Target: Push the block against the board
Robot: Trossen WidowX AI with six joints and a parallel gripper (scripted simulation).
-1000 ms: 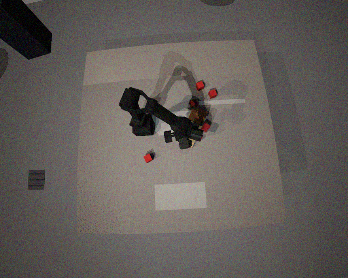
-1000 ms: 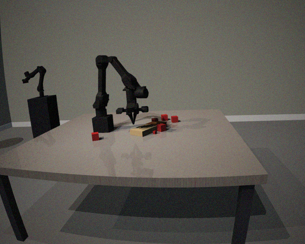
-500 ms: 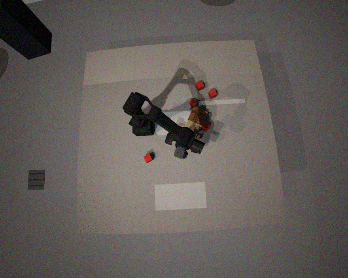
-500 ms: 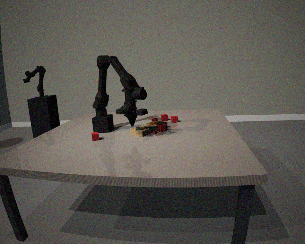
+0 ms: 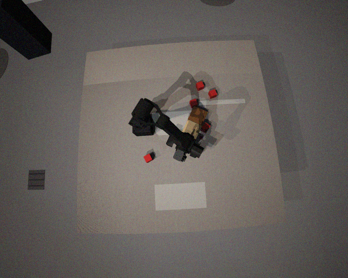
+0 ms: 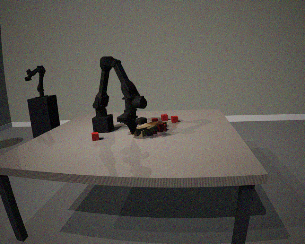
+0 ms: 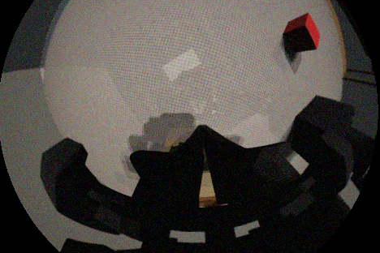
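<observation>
The brown square block (image 5: 198, 113) (image 6: 160, 122) lies flat at the back end of the light tan board (image 5: 191, 128) (image 6: 147, 125). They look in contact along one side of the block; I cannot tell whether the edges are even. My gripper (image 6: 132, 132) (image 7: 201, 128) is shut and empty, pointing down with its tips low, beside the board's near end in the exterior view. In the top view the hand hides that end and the fingertips. In the wrist view, slivers of tan and brown show between the finger bases, and the fingers hide most of both parts.
Red cubes (image 5: 199, 85) (image 5: 212, 93) stand behind the block, and another red cube (image 5: 193, 103) is close to its back corner. A red cube (image 5: 205, 126) (image 6: 162, 127) sits beside the parts' right side. One red cube (image 5: 148, 158) (image 6: 95, 136) (image 7: 302, 32) stands apart, near the arm base (image 6: 102, 123).
</observation>
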